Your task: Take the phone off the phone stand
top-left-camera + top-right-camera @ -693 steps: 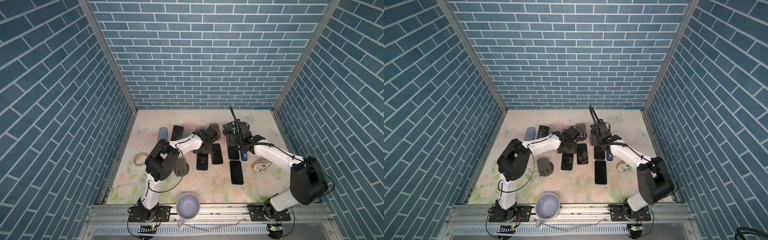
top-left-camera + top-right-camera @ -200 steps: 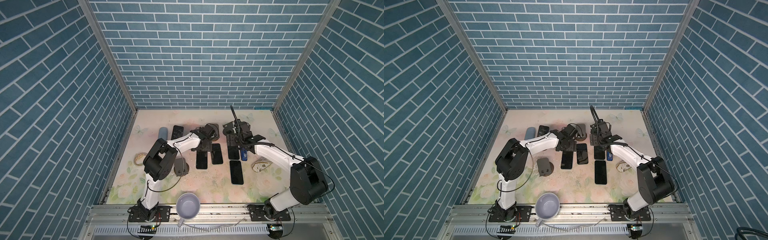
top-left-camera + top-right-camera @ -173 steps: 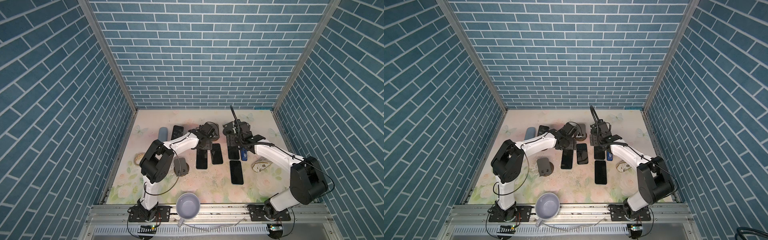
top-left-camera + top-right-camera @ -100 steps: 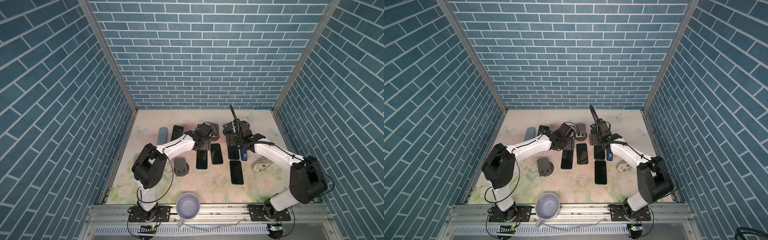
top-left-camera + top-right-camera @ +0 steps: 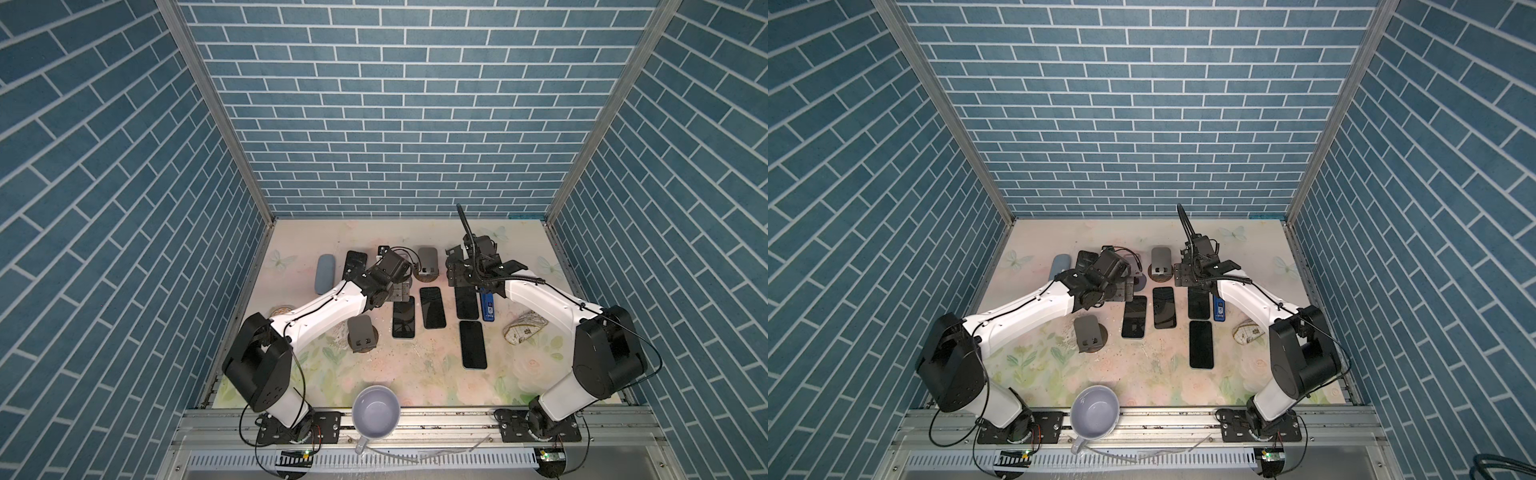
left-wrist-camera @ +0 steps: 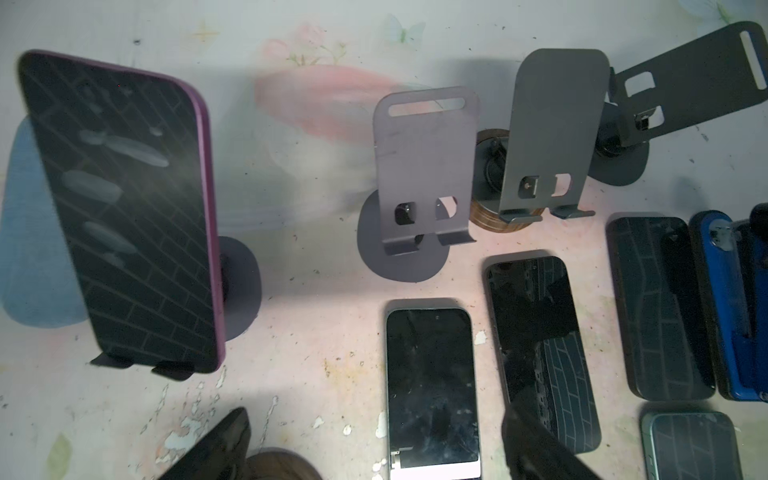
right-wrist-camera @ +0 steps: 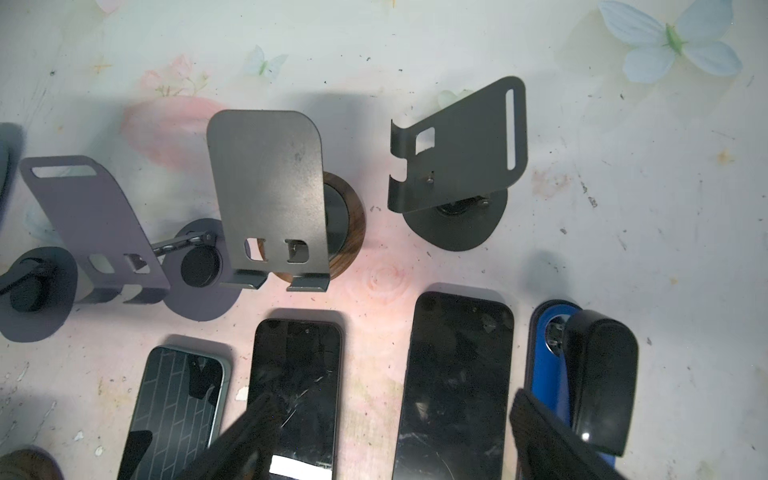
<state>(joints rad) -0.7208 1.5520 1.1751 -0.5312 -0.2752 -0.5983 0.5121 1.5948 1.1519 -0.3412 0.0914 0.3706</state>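
A dark phone (image 6: 120, 208) in a purple case leans upright on a phone stand (image 6: 239, 286). In both top views it stands at the back left (image 5: 355, 266) (image 5: 1086, 259). My left gripper (image 6: 374, 449) is open, to the right of that phone and apart from it, high over a flat phone (image 6: 432, 386). In both top views the left gripper (image 5: 401, 289) (image 5: 1125, 291) sits near the middle of the table. My right gripper (image 7: 395, 436) (image 5: 459, 276) is open over another flat phone (image 7: 453, 382) and holds nothing.
Three empty stands (image 6: 424, 166) (image 6: 552, 133) (image 6: 685, 83) stand in a row at the back, another (image 5: 361, 332) nearer the front. Several phones lie flat (image 5: 432, 306) (image 5: 473, 345). Around them are a blue stapler (image 5: 488, 305), a blue case (image 5: 324, 273), a stone (image 5: 523, 328) and a mug (image 5: 376, 411).
My left gripper's jaws have opened wide and its arm has swung left, toward the phone on the stand. The right arm has stayed still.
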